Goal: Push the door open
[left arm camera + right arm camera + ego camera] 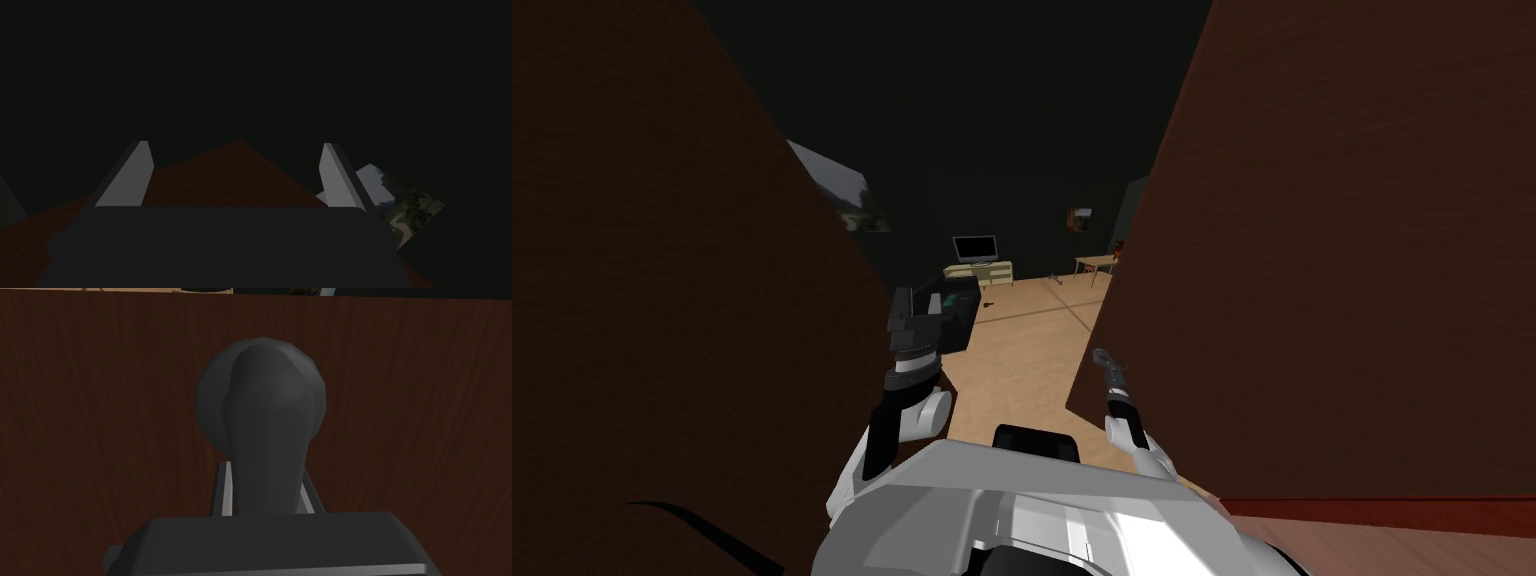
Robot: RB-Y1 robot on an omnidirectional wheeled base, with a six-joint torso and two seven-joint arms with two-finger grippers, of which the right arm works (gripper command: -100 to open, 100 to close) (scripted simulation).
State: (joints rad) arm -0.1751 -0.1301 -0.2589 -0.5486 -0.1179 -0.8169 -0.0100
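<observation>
Head view: brown door (1332, 250) standing partway open. Gap beside door's free edge shows light floor (1032, 340), with TV (975, 247) far beyond door. At door's edge, right gripper (1110, 378) on dark handle (1102, 358). Across gap from door, left gripper (912, 318) raised, touching nothing.

Left wrist view: fingers (131, 175) spread wide, empty, above dark brown surface (220, 170).

Right wrist view: right fingers (224, 488) pinched narrow against handle's sides, door panel just behind.

Progress, by judgement: opening begun, more swing left to push.
</observation>
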